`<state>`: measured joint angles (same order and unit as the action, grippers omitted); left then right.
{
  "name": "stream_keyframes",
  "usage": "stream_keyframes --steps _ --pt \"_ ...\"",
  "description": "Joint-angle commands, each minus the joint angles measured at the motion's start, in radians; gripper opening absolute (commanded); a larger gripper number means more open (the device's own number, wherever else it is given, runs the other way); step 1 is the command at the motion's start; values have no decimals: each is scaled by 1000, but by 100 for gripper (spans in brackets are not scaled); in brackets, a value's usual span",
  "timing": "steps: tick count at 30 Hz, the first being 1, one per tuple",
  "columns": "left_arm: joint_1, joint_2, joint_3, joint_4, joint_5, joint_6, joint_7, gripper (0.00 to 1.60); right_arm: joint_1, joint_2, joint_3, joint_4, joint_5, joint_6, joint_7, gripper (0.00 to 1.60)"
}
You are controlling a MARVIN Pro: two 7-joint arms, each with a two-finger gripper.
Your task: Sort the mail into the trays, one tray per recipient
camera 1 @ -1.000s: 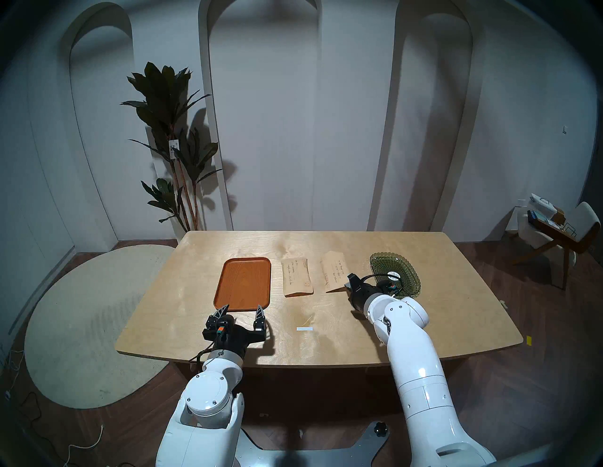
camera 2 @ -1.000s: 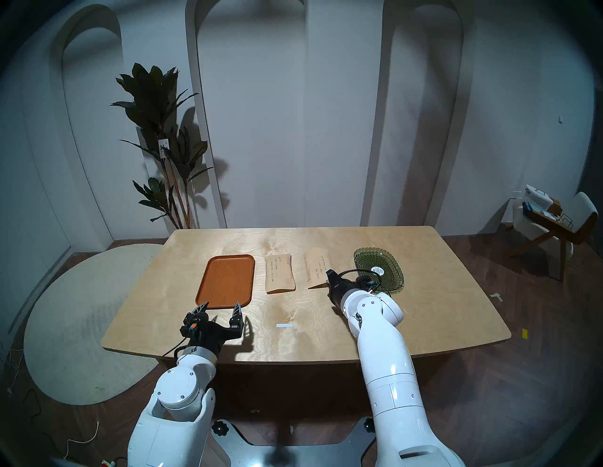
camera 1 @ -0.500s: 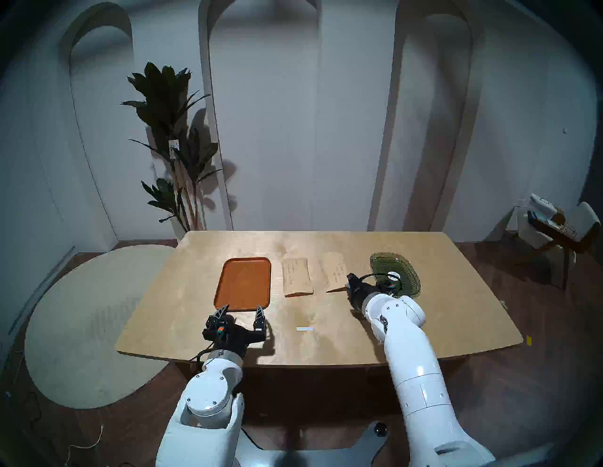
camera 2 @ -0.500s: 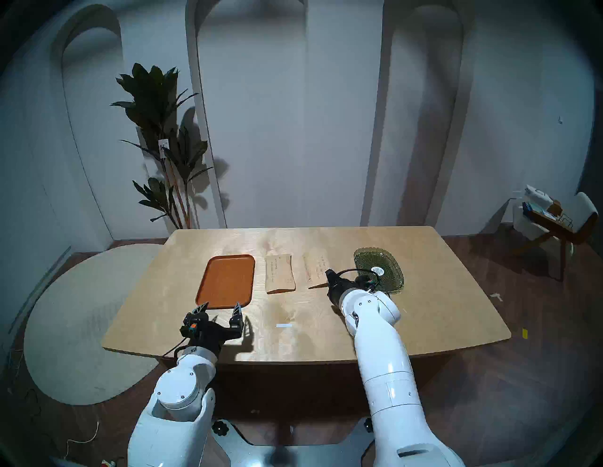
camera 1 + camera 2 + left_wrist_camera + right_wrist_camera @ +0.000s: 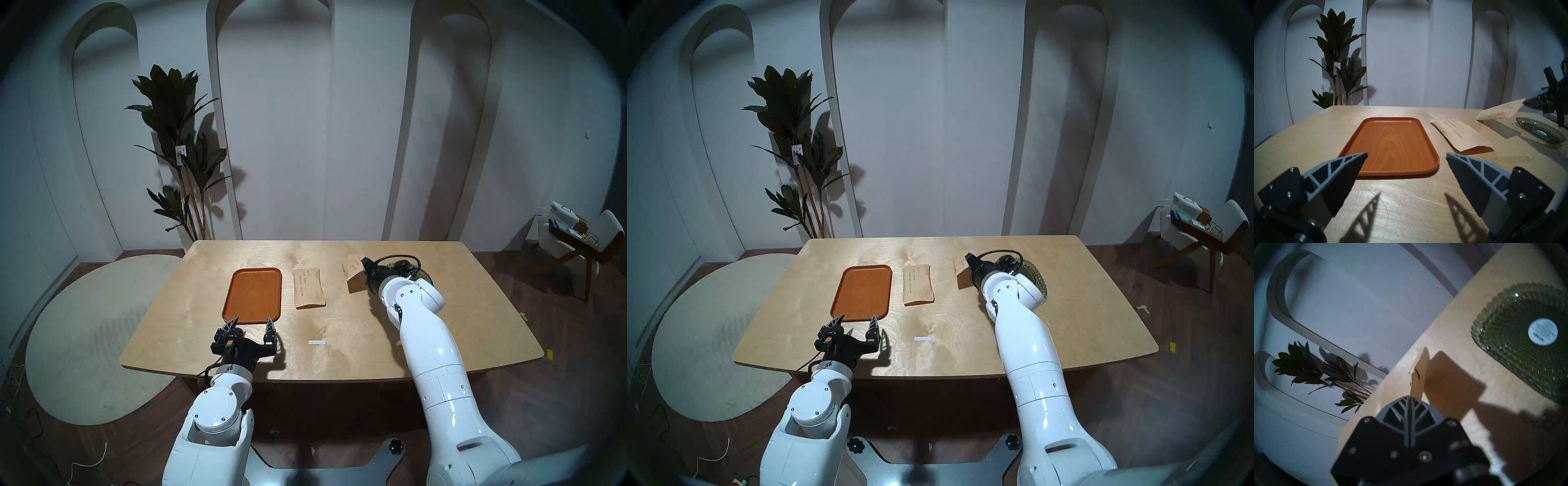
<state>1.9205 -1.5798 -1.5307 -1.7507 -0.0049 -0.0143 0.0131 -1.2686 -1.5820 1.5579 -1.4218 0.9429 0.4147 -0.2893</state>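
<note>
My right gripper [image 5: 364,268] is shut on one end of a tan envelope [image 5: 353,266] and holds it tilted in the air above the table, just left of the green glass dish [image 5: 425,276]. My right arm hides most of the dish from the head. The right wrist view shows the closed fingers [image 5: 1408,396] pinching the envelope [image 5: 1419,372], with the dish [image 5: 1525,348] and its white sticker to the right. The second envelope [image 5: 308,288] lies flat beside the orange-brown wooden tray [image 5: 252,293]. My left gripper [image 5: 252,322] is open and empty at the tray's near edge.
A small white strip [image 5: 316,342] lies on the table near the front middle. A potted plant [image 5: 179,149] stands behind the table's far left corner. A chair [image 5: 583,237] with things on it stands at the far right.
My right gripper has lifted the envelope off the table and carried it up and farther back, next to the green dish. The left arm has not moved.
</note>
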Motion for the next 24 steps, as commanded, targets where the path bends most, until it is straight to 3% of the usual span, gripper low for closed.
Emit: stream_keyframes --steps 1,15,24 --pt "-6 0 0 -19 0 -5 0 160 88 23 6 -48 -16 1 -9 0" --pt "-5 0 0 -21 0 -4 0 160 104 58 43 -106 -17 21 -37 0" --pt "-4 0 0 -23 0 -4 0 160 58 73 80 -178 10 69 -50 0"
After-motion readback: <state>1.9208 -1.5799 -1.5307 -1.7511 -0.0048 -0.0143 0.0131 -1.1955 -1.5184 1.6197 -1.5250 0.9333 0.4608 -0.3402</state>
